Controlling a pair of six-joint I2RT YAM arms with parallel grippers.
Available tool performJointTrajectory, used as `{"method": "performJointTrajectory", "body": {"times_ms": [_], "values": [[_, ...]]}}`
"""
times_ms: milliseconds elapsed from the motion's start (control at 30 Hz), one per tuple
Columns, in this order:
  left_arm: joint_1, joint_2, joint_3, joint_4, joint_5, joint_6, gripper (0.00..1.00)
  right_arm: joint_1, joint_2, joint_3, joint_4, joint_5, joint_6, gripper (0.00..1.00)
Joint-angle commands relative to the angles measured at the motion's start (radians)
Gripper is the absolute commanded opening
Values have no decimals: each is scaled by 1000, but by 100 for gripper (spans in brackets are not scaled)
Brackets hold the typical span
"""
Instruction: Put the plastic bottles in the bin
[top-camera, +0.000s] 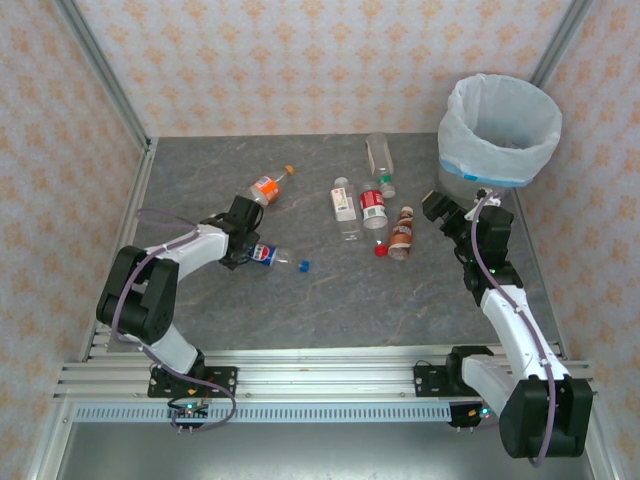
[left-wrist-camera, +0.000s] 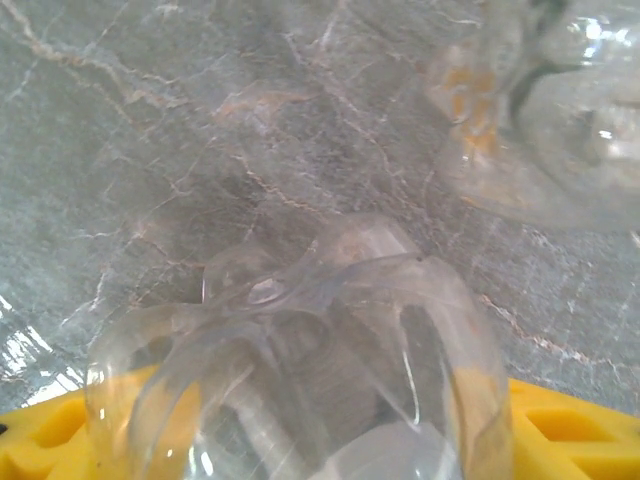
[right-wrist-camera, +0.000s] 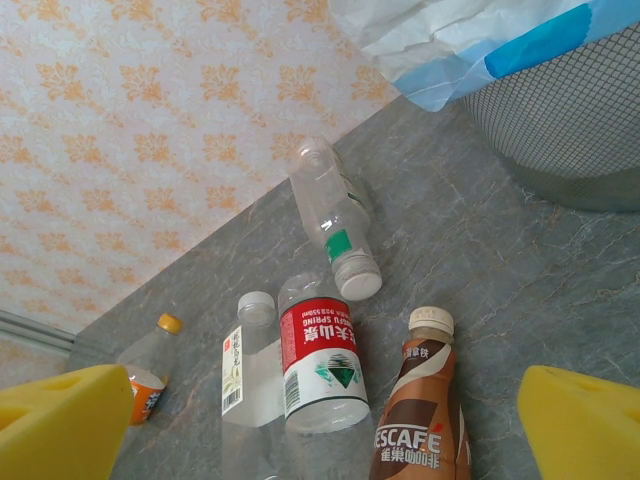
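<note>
My left gripper is shut on a clear bottle with a blue label that lies on the table, blue cap pointing right. In the left wrist view the bottle's base sits between the yellow fingers. An orange-labelled bottle lies just beyond it. White-labelled, red-labelled, brown and clear green-marked bottles lie mid-table. My right gripper hangs open beside the brown bottle, nothing between its fingers. The bag-lined bin stands at the far right.
The red-labelled bottle's red cap lies by the brown bottle's end. Patterned walls and metal posts close off the table on the left, back and right. The bin's mesh wall rises just right of my right gripper.
</note>
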Motion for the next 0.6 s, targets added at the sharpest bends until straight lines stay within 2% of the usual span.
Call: {"method": "performJointTrajectory", "body": {"times_ms": [0, 133, 267, 467, 567], "values": [[-25, -43, 16, -10, -32, 147, 44, 4, -4, 21, 1, 6, -7, 99], [-80, -54, 61, -51, -63, 231, 43, 4, 13, 22, 6, -16, 2, 99], [-113, -65, 79, -51, -53, 276, 43, 8, 23, -8, 70, -115, 3, 99], [-119, -105, 67, 34, 39, 304, 43, 21, 33, -12, 34, -201, -16, 99], [-123, -119, 78, 84, 104, 337, 43, 70, 50, -8, 14, -202, -27, 99]]}}
